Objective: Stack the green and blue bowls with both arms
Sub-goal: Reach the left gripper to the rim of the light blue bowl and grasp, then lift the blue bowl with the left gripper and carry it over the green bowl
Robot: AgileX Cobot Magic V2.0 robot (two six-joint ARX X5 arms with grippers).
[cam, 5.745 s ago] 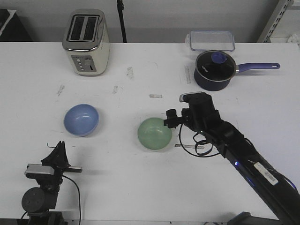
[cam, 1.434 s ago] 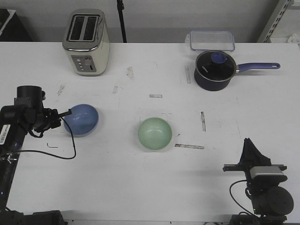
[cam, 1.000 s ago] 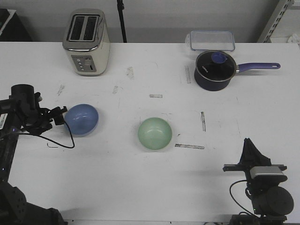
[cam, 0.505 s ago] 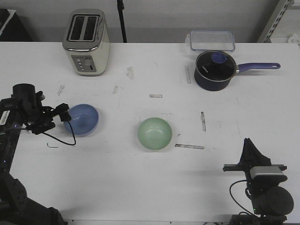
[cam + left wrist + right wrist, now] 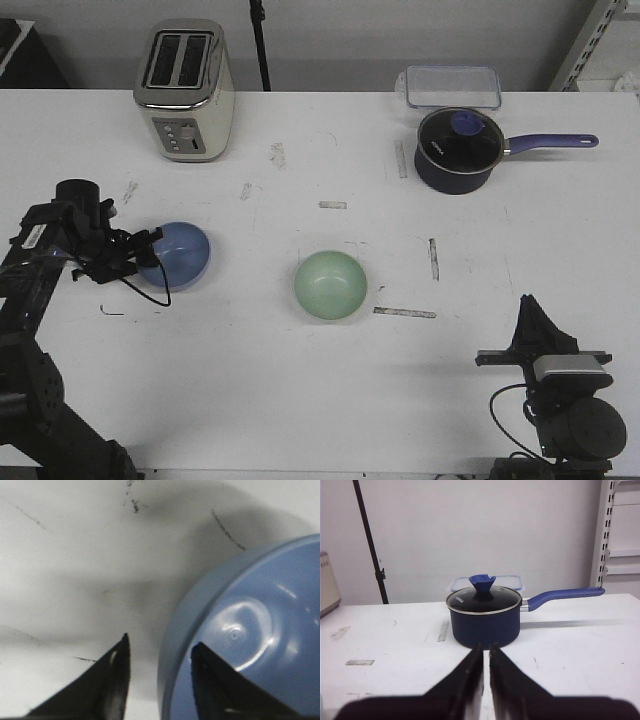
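The light blue bowl (image 5: pixel 180 255) sits upright on the white table at the left. The mint green bowl (image 5: pixel 330 285) sits upright at the table's middle, with nothing touching it. My left gripper (image 5: pixel 148 246) is open at the blue bowl's left rim. In the left wrist view (image 5: pixel 161 643) one finger is outside the blue bowl (image 5: pixel 250 630) and one inside, so the jaws straddle the rim with a gap still showing. My right gripper (image 5: pixel 528 306) rests at the front right, far from both bowls. In the right wrist view (image 5: pixel 485 648) its jaws are together and hold nothing.
A cream toaster (image 5: pixel 184 90) stands at the back left. A dark navy saucepan (image 5: pixel 458 148) with a lid and long handle stands at the back right, also in the right wrist view (image 5: pixel 485 620). A clear container (image 5: pixel 452 86) lies behind it. A black cable hangs below my left gripper.
My left gripper has moved to the blue bowl and now straddles its left rim. The right arm, at the green bowl 5.7 s ago, has since moved back to the front right. Both bowls stayed put.
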